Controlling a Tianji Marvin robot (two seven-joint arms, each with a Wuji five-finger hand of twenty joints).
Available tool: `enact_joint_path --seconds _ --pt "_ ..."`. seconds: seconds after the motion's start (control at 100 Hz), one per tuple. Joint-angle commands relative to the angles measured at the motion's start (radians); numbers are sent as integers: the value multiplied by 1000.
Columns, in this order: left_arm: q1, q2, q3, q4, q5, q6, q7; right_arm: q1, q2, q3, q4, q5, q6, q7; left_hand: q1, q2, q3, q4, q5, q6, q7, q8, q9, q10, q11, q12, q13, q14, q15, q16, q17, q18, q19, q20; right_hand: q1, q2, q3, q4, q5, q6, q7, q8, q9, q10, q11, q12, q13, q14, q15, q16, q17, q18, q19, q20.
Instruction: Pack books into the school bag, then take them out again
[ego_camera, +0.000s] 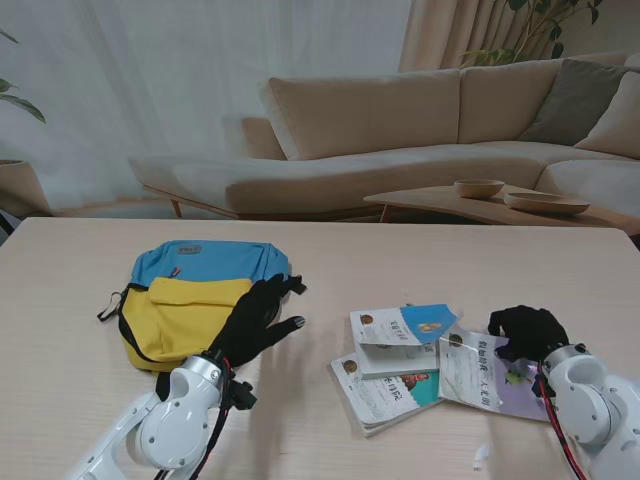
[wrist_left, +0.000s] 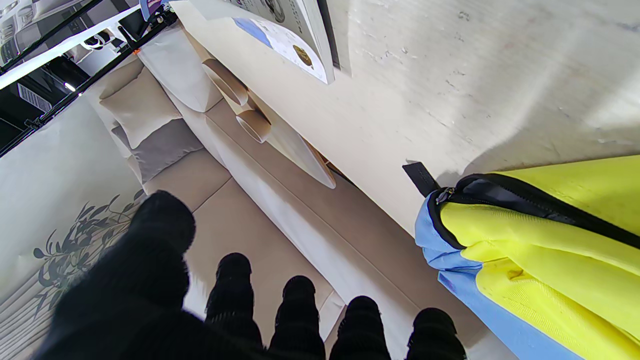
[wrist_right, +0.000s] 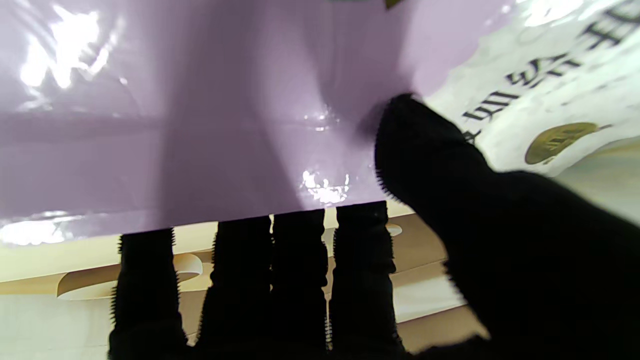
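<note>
On the table's (ego_camera: 330, 250) left: bag (ego_camera: 190, 300), blue at the far side, yellow nearer, black zip along the yellow panel, lying flat; a small grey label on the blue part, too small to read. Just right of it, over its right edge: left hand (ego_camera: 255, 318), black-gloved, fingers spread and holding nothing; in its wrist view, fingertips (wrist_left: 232, 280) apart with only the sofa beyond, bag (wrist_left: 540, 250) to one side, zip pull and black tab at its corner. Centre-right: three books (ego_camera: 400, 365) overlapping — one with a blue corner (ego_camera: 405, 328) on top, a white one under it, a third with a teal patch nearest me; round gold seals and dark Chinese titles on the covers, not legible at this size. Farther right: a purple-and-white book (ego_camera: 478, 378), its far edge lifted, pinched by the right hand (ego_camera: 528, 335) — in the wrist view, thumb (wrist_right: 430, 150) on the glossy purple cover (wrist_right: 200, 110), four fingers behind its edge. Black Chinese characters and a gold seal on the white part there, blurred and cut off by the frame. Glare across the purple; fingertips hidden behind the book. Beyond the table: sofa (ego_camera: 400, 130), low table with two bowls (ego_camera: 480, 188).
</note>
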Motion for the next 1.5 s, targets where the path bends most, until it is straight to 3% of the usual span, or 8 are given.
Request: enact_joint_path --seconds 0.0,0.13,0.28,0.38,0.54,0.67,0.89,1.49 --pt "9 -5 -2 -12 -1 -2 -15 -34 -16 0 1 -5 0 19 -32 -2 13 5 -33 8 -1 16 -7 -10 9 11 -16 -45 -4 -1 -6 -37 -23 -1 198 0 176 136 170 -166 60 90 87 -26 200 138 40 10 42 -12 9 38 31 14" --pt "10 -5 -2 -14 -1 -2 -14 -65 -24 29 -45 18 5 13 -31 -2 13 6 -33 10 1 17 -7 -10 9 11 -16 -44 -3 -1 -6 -37 -23 -2 216 -31 200 241 170 -126 70 177 73 -14 235 219 15 17 101 13 8 33 47 22" --pt "11 -5 -3 -16 -1 -2 -14 -103 -33 66 -106 66 8 32 -32 -2 13 5 -33 12 2 18 -7 -11 9 11 -16 -45 -3 0 -6 -37 -23 -1 202 -32 200 487 161 -93 83 366 -8 -4 288 292 -94 18 189 64 -44 8 76 46" --pt "12 -5 -4 -17 0 -3 -14 -120 -38 83 -133 87 5 28 -31 -3 14 6 -29 23 7 20 -6 -11 10 11 -16 -45 -3 0 -6 -37 -23 -1 188 11 200 534 144 -92 95 458 -100 -16 283 299 -172 20 201 93 -82 -23 93 64" --pt "14 -5 -6 -20 -1 -3 -16 -133 -44 99 -155 97 6 12 -31 -3 14 5 -32 32 16 25 -7 -9 10 11 -16 -45 -3 0 -6 -38 -23 -1 158 152 200 615 142 -101 133 542 -191 29 39 69 -176 46 30 104 -72 -62 126 96" --pt "16 -4 -7 -22 1 -4 -15 -137 -49 107 -165 111 13 0 -31 -3 14 5 -32 35 22 28 -7 -11 10 11 -16 -46 -3 0 -6 -38 -23 -1 231 67 200 504 142 -114 144 560 170 48 -45 -161 155 93 -50 -35 44 -14 132 92" --pt "18 -4 -8 -23 2 -5 -14 -153 -57 133 -185 148 -31 -16 -30 -3 15 5 -34 35 26 31 -6 -11 11 11 -16 -46 -4 0 -6 -38 -23 0 264 185 200 317 79 -137 178 594 226 38 129 -1 183 99 202 -3 53 -11 186 116" --pt "23 -5 -13 -30 -7 5 -19 -227 -78 294 -377 196 -201 -55 -21 -6 21 4 -29 39 49 42 -4 -6 14 11 -15 -43 -3 2 -6 -38 -22 2 304 306 90 439 99 -125 197 640 252 47 143 78 210 94 287 43 83 -5 229 146"
